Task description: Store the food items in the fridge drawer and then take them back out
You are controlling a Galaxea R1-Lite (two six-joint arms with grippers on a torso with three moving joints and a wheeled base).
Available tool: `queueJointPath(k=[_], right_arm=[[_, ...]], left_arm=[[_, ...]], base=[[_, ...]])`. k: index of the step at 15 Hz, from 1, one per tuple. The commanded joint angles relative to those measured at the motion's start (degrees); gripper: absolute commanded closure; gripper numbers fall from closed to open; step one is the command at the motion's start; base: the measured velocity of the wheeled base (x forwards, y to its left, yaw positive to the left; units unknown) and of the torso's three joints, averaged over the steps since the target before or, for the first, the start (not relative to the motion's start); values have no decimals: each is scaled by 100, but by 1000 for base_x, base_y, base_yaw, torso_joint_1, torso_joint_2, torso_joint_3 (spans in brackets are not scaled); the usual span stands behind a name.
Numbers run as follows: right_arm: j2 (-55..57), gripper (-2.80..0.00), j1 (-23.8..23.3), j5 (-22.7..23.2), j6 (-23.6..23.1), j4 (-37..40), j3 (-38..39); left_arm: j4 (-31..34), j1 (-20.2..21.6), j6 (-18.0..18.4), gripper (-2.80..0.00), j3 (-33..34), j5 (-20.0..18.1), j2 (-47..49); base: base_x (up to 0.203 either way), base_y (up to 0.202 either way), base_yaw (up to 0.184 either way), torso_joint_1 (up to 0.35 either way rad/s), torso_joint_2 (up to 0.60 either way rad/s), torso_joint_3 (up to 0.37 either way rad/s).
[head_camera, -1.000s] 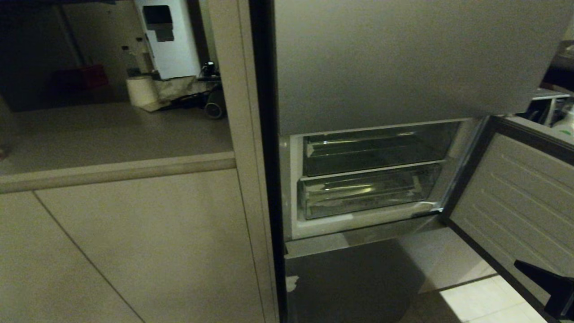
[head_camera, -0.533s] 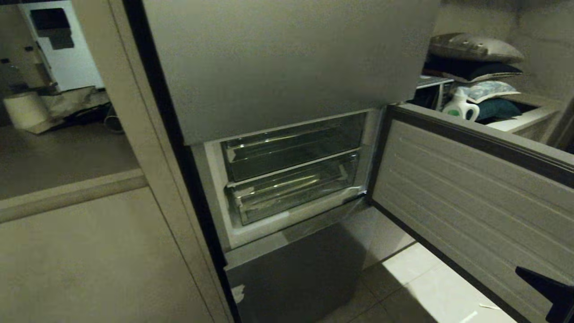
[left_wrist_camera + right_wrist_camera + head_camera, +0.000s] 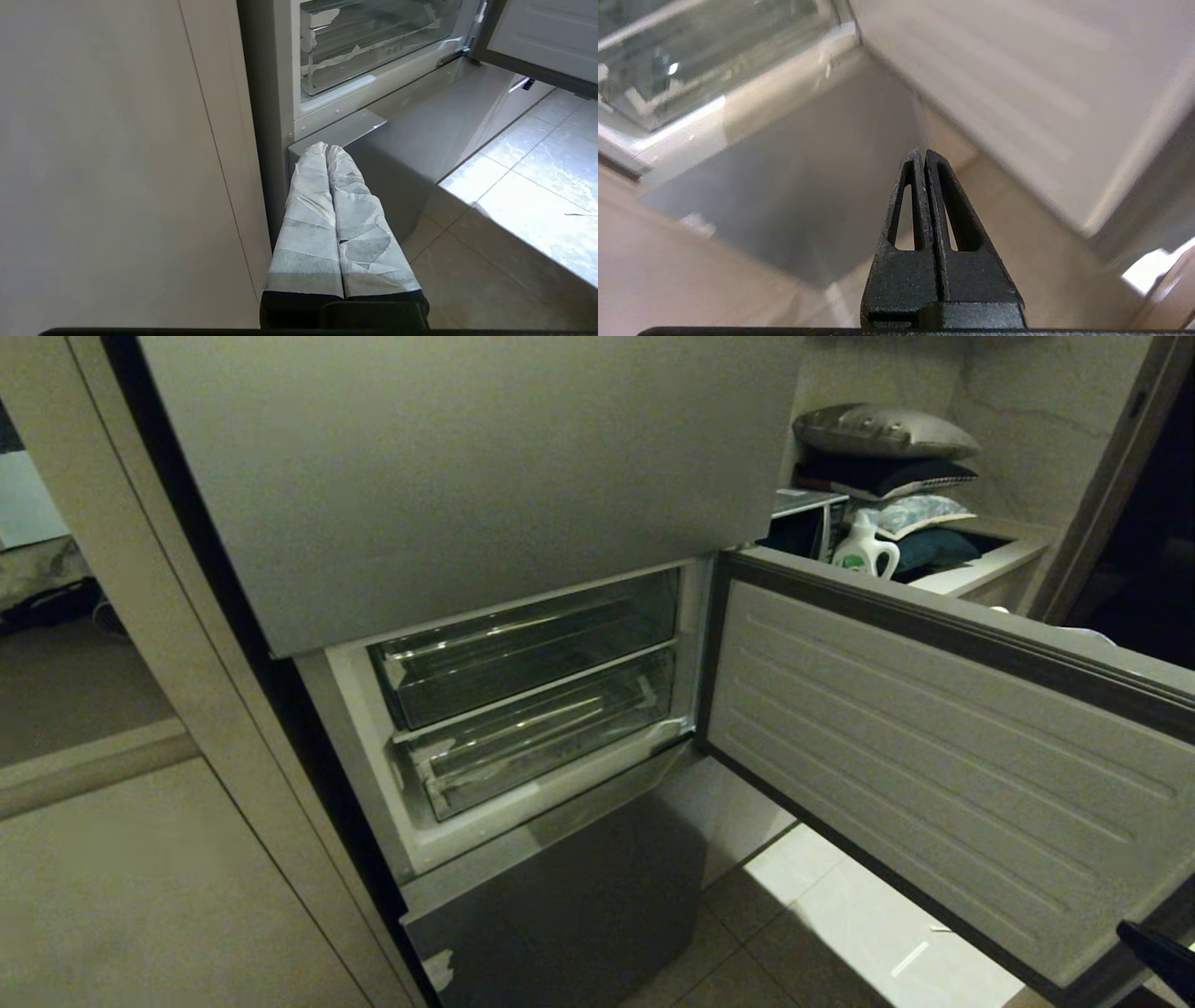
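Note:
The fridge's middle compartment stands open, with two clear drawers pushed in, one above the other. The lower fridge drawer point(image 3: 541, 737) point(image 3: 373, 42) point(image 3: 691, 60) carries whitish tape scraps on its front edge, and nothing shows inside it. The food items are out of view. My left gripper point(image 3: 327, 148), its fingers wrapped in pale tape, is shut and empty, low beside the fridge's left corner. My right gripper point(image 3: 920, 154) is also shut and empty, hanging over the floor between the lower steel front and the open door. A black piece of the right arm point(image 3: 1162, 952) shows in the head view's bottom right corner.
The compartment's door point(image 3: 934, 756) is swung wide to the right, ribbed inner face showing. A grey upper door front point(image 3: 467, 476) and a lower steel front point(image 3: 579, 896) stay closed. A beige cabinet panel point(image 3: 112, 896) flanks the left. Pillows and a detergent bottle point(image 3: 864, 551) sit behind the door.
The head camera has swung right, so the fridge now sits further left and the open door fills the right. The right arm's black tip has sunk toward the bottom corner.

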Motion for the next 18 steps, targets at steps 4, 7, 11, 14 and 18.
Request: queueJointPath(k=[4, 7, 11, 14, 18], right_arm=[[-2736, 0, 1, -888, -1108, 1596, 174], [-2712, 0, 228, -1506, -1623, 2538, 144], [-2693, 0, 607, -1804, -1637, 2872, 163], [-2457, 0, 739, -1813, -1606, 2878, 160], [-2284, 0, -46, -2318, -1218, 2861, -759]], left_arm=[[2, 0, -8, 0, 0, 1, -2], [2, 0, -17, 0, 0, 1, -2], [2, 0, -26, 0, 0, 1, -2], [2, 0, -26, 0, 0, 1, -2], [2, 0, -23, 0, 0, 1, -2]], base=[[0, 0, 0, 0, 0, 0], [0, 0, 0, 0, 0, 0], [0, 0, 0, 0, 0, 0], [0, 0, 0, 0, 0, 0], [0, 0, 0, 0, 0, 0]])
